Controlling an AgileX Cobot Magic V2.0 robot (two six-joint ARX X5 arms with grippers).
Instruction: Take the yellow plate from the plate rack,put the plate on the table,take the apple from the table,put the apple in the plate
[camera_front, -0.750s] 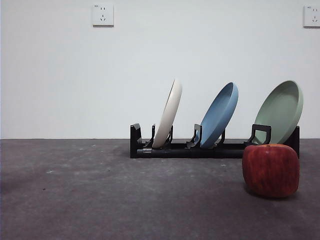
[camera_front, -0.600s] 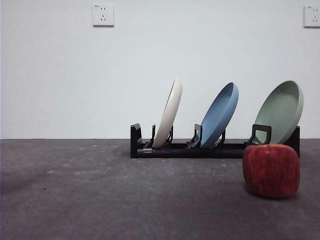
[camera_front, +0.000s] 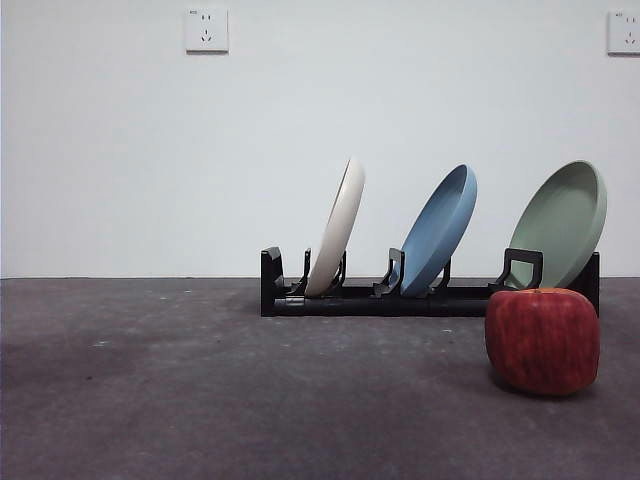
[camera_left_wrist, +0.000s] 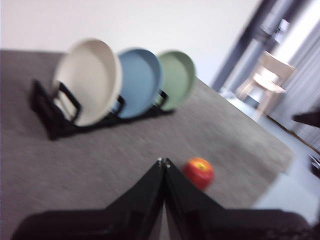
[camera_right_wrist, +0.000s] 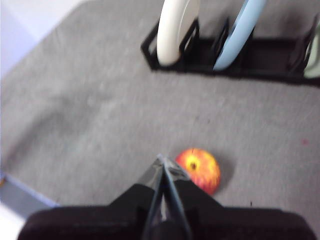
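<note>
Nothing has shifted on the table (camera_front: 200, 400) | yellow plate (camera_front: 338, 228) stands in plate rack (camera_front: 420, 300), apple (camera_front: 542, 340) near rack's far end | left gripper (camera_left_wrist: 163, 161) and right gripper (camera_right_wrist: 161, 158) pinched together, empty | step: plate pickup unstarted; next I must open and reach the rim.

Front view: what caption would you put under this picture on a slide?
Yellow plate, blue plate and green plate lean in a black plate rack; a red apple sits on the table.
</note>
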